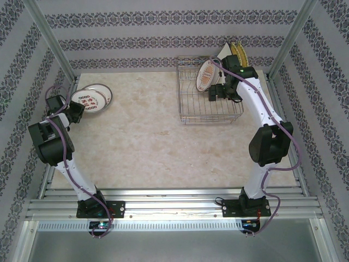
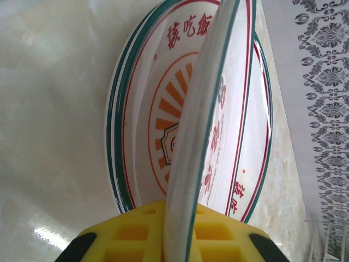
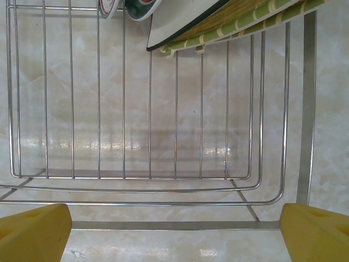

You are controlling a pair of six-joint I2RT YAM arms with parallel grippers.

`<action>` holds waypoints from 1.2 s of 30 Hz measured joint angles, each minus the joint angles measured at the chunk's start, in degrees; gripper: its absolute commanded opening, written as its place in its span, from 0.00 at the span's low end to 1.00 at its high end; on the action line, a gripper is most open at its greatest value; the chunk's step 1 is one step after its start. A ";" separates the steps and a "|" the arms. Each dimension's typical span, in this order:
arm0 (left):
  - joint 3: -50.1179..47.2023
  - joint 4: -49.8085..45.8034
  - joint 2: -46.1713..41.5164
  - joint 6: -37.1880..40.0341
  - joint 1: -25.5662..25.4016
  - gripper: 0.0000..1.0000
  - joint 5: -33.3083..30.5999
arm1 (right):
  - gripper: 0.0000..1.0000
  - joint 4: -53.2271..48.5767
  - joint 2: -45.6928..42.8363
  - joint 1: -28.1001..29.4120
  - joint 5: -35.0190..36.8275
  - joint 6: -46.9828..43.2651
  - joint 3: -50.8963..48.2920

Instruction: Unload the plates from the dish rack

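At the table's far left my left gripper (image 1: 77,111) is shut on the rim of a round white plate (image 1: 87,100) with red patterns. In the left wrist view that plate's rim (image 2: 203,131) runs edge-on between the yellow pads (image 2: 125,234), just over a green-banded plate (image 2: 144,93) lying on the table. The dish rack (image 1: 192,107) stands at the back right. It holds a round patterned plate (image 1: 205,75), a white square plate (image 3: 180,22) and two yellow woven plates (image 3: 245,15). My right gripper (image 3: 174,234) hangs open over the rack's bare wires (image 3: 175,136), touching nothing.
The marble tabletop (image 1: 142,136) stretches between the two arms. Metal frame posts (image 1: 52,41) and patterned walls (image 1: 163,22) close in the sides and back. The rack's front half holds no plates.
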 measured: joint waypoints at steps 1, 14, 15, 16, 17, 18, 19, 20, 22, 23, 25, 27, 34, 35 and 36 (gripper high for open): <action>0.13 -0.44 0.00 0.57 -0.13 0.16 -0.42 | 0.98 0.00 0.00 0.00 0.00 0.00 0.00; 2.78 -9.46 0.00 6.91 -1.81 0.42 -4.33 | 0.98 0.00 0.00 0.09 0.00 -0.02 0.00; 3.34 -10.32 0.00 7.69 -1.97 0.43 -4.94 | 0.98 0.00 0.00 0.09 0.00 -0.02 0.00; 3.98 -11.45 0.00 8.59 -2.16 0.44 -5.64 | 0.98 0.00 0.00 0.09 0.00 -0.02 0.00; 4.50 -12.37 0.00 9.22 -2.32 0.45 -6.23 | 0.98 0.00 0.00 0.09 0.00 -0.02 0.00; 5.05 -13.33 0.00 10.10 -2.45 0.46 -6.99 | 0.98 0.00 0.00 0.09 0.00 -0.02 0.00; 5.55 -14.45 -0.02 11.04 -2.67 0.46 -7.85 | 0.98 0.00 0.00 0.09 -0.02 -0.02 0.00; 5.86 -15.23 -0.02 11.65 -2.78 0.47 -8.50 | 0.98 0.00 0.00 0.11 -0.02 -0.02 0.00; 6.58 -17.40 -0.02 13.33 -3.10 0.48 -10.19 | 0.98 0.00 0.00 0.11 -0.02 -0.02 0.07; 6.95 -18.45 -0.02 14.08 -3.21 0.48 -10.84 | 0.98 -0.02 0.00 0.13 -0.04 -0.02 0.15; 7.85 -20.46 -0.02 15.65 -3.56 0.48 -12.33 | 0.98 -0.02 0.00 0.35 -0.04 -0.02 0.39; 9.03 -22.38 -0.02 16.96 -3.96 0.49 -13.62 | 0.98 -0.02 0.04 0.46 -0.26 -0.02 0.81; 14.73 -28.33 0.00 21.09 -5.88 0.52 -17.79 | 0.98 -0.02 0.35 0.74 -0.42 -0.04 1.77; 15.54 -28.94 0.00 21.57 -6.12 0.52 -18.23 | 0.98 0.00 0.39 0.74 -0.42 -0.04 1.77; 16.15 -29.29 0.04 21.86 -6.19 0.52 -18.47 | 0.98 0.00 0.42 0.74 -0.42 -0.04 1.77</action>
